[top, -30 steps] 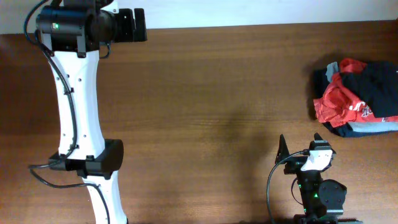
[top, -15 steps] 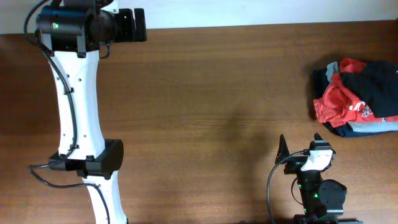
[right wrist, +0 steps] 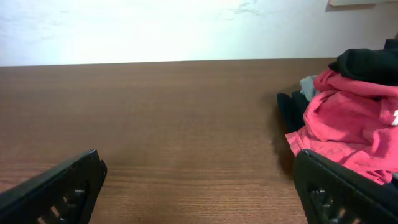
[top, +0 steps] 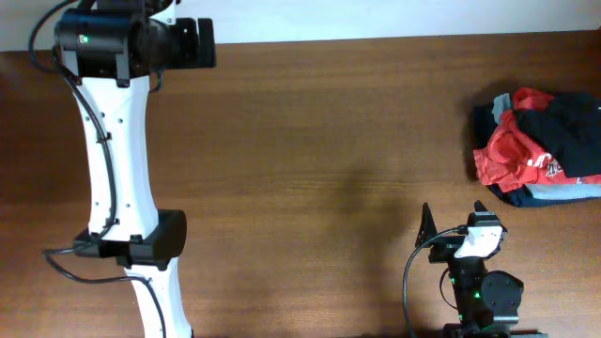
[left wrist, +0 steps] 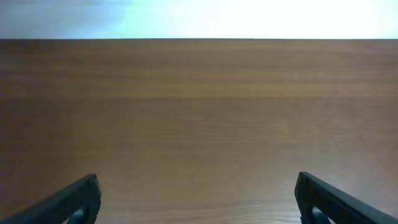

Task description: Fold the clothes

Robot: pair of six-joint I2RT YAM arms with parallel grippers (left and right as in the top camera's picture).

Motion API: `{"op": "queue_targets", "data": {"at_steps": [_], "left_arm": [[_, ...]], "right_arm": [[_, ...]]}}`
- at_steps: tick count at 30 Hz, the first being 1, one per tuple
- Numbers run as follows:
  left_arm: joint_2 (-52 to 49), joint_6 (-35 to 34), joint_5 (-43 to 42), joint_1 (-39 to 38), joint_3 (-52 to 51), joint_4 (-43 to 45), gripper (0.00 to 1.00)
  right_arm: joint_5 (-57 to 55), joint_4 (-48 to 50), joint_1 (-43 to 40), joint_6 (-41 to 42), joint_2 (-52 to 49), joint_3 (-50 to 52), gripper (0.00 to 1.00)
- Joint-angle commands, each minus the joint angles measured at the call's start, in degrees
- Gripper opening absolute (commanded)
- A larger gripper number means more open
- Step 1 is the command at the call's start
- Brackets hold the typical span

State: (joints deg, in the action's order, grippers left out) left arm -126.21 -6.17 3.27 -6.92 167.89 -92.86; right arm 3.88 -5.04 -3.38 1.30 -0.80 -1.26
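Observation:
The clothes, a black T-shirt (top: pixel 571 130), lie crumpled on top of a pile at the table's right edge. In the right wrist view the black T-shirt (right wrist: pixel 367 62) shows at the far right, above red cloth. My right gripper (top: pixel 454 218) is open near the front edge, well short of the pile, with only bare wood between its fingers (right wrist: pixel 68 186). Far off at the back left corner, my left gripper (top: pixel 208 42) is open too. In its own view the left gripper (left wrist: pixel 199 205) frames nothing but tabletop.
A red shirt (top: pixel 507 155) with white lettering lies under the black one, over grey and navy folded garments (top: pixel 554 194). The red shirt (right wrist: pixel 348 124) sits close to my right finger. The white left arm (top: pixel 117 160) runs along the table's left side.
The left gripper's end has shifted very slightly leftwards at the back edge. The right arm and the pile have not moved.

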Motion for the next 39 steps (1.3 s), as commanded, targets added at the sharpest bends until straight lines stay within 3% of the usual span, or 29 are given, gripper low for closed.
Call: {"op": "queue_targets", "data": {"at_steps": [1, 8, 18, 22, 30, 39], "left_arm": [[4.09, 0.70, 4.76, 0.50, 3.67, -0.83, 0.99], [9.46, 0.72, 5.60, 0.81, 11.63, -1.11, 0.99], [11.63, 1.31, 5.60, 0.74, 11.78, -0.98, 0.99], [12.96, 1.31, 5.57, -0.02, 10.34, 3.78, 0.99], [25.22, 1.29, 3.63, -0.48, -11.45, 24.37, 0.99], [44.87, 1.31, 3.61, -0.48, -55.34, 51.58, 0.99]], "right_arm": [[-0.96, 0.15, -0.39, 0.26, 0.59, 0.63, 0.99], [-0.96, 0.15, -0.39, 0.26, 0.59, 0.63, 0.99], [-0.96, 0.15, -0.39, 0.26, 0.59, 0.63, 0.99], [-0.96, 0.15, -0.39, 0.26, 0.61, 0.63, 0.99], [-0.96, 0.15, -0.39, 0.26, 0.59, 0.63, 0.99], [-0.96, 0.15, -0.39, 0.26, 0.59, 0.63, 0.99]]}}
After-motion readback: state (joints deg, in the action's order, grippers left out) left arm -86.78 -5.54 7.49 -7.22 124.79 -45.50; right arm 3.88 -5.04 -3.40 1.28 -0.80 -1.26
